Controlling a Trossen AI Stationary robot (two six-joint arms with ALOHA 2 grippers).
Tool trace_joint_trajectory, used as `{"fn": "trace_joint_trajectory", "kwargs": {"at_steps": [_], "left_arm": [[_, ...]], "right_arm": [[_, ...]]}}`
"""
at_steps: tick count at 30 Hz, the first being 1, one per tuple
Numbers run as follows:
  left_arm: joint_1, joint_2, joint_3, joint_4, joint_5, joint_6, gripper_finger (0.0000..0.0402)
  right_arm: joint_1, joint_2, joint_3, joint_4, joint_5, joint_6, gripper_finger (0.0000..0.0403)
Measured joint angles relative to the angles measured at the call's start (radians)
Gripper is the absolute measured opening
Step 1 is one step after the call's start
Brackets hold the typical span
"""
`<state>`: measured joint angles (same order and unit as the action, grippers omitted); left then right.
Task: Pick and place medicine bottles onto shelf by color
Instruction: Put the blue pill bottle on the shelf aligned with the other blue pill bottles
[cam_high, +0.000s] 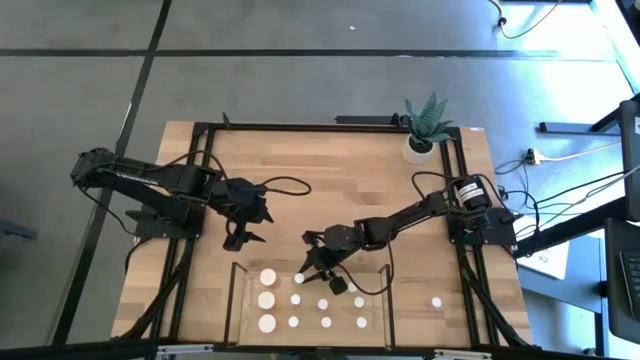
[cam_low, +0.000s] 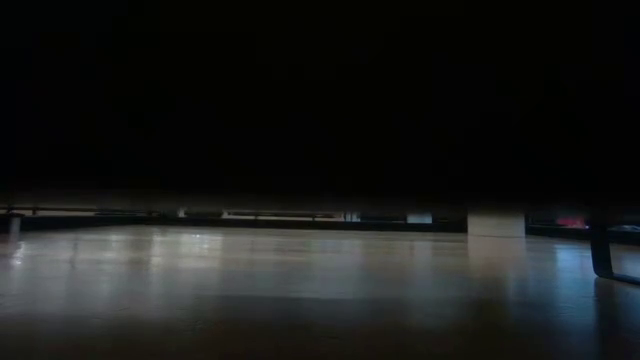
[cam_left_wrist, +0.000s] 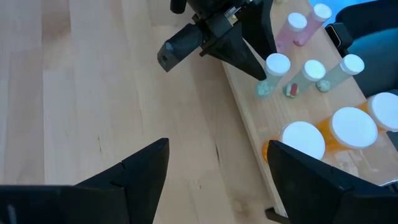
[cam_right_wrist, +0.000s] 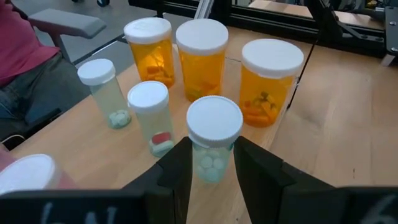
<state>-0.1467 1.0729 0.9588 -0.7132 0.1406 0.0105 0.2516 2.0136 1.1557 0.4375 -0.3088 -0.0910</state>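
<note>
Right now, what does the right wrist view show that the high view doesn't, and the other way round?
Only the right wrist view shows bottle bodies: three wide amber bottles with tablets inside, clear ones beside them, and the right gripper with its jaws around a clear white-capped bottle standing on the shelf. Only the high view shows the left gripper over bare table, jaws open, a lone bottle right of the shelf, and the potted plant. Both show white-capped bottles grouped on the shelf.
</note>
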Motion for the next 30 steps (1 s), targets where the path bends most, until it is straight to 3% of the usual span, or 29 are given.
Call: {"fn": "trace_joint_trajectory", "kwargs": {"at_steps": [30], "left_arm": [[-0.001, 0.000, 0.000, 0.010, 0.000, 0.000, 0.0265]], "right_arm": [[-0.006, 0.040, 0.001, 0.034, -0.007, 0.005, 0.0119]]}}
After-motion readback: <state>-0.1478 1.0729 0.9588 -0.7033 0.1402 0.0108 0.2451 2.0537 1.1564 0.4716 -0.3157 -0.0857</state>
